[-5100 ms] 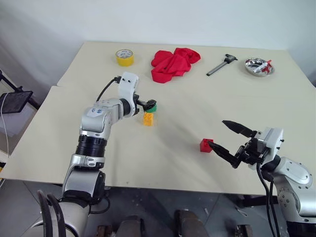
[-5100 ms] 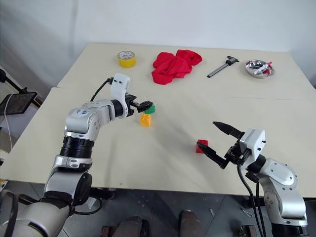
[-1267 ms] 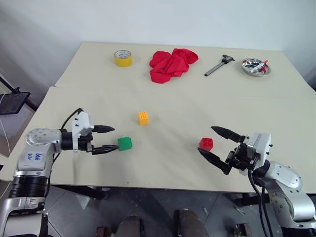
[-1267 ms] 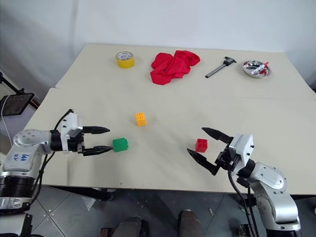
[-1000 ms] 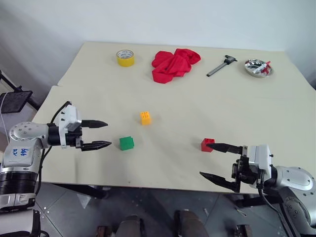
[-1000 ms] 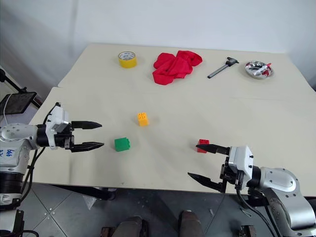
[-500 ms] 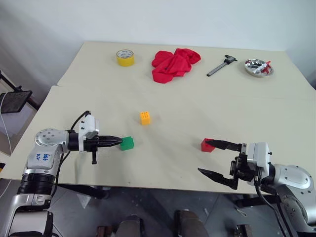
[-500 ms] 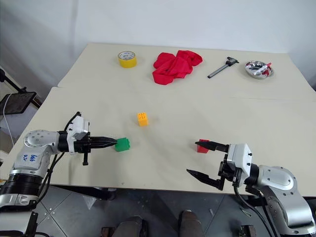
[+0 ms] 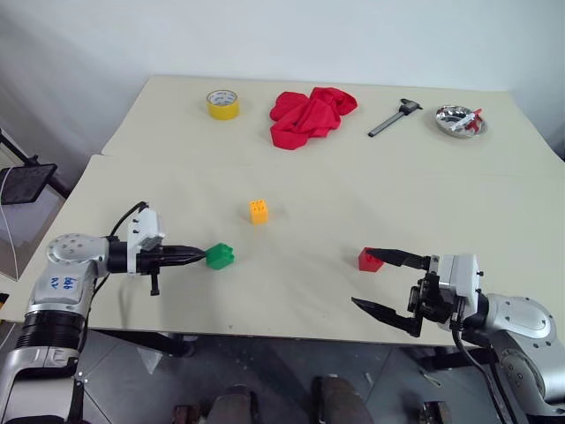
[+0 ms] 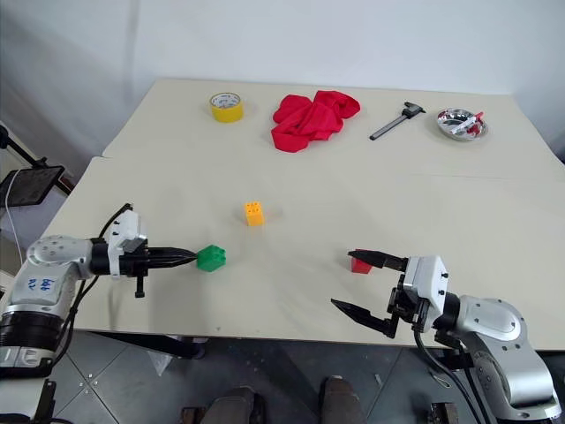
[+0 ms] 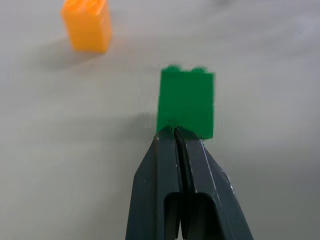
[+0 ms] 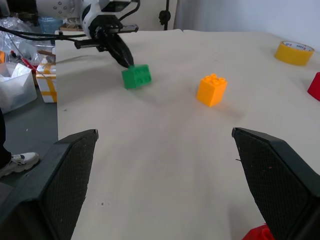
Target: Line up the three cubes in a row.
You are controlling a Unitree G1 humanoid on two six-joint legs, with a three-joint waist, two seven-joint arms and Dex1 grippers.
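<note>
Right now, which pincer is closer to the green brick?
Left. The left pincer has its shut tips against the green brick; the right pincer stands open by the red brick.

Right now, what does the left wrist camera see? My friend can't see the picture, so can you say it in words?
The left claw, shut, presses its fingertips against the near side of the green cube on the pale table. The orange-yellow cube sits farther off, apart from the green one.

Glossy plastic green cube [image 11: 186, 102], matt table [image 9: 353, 194]
</note>
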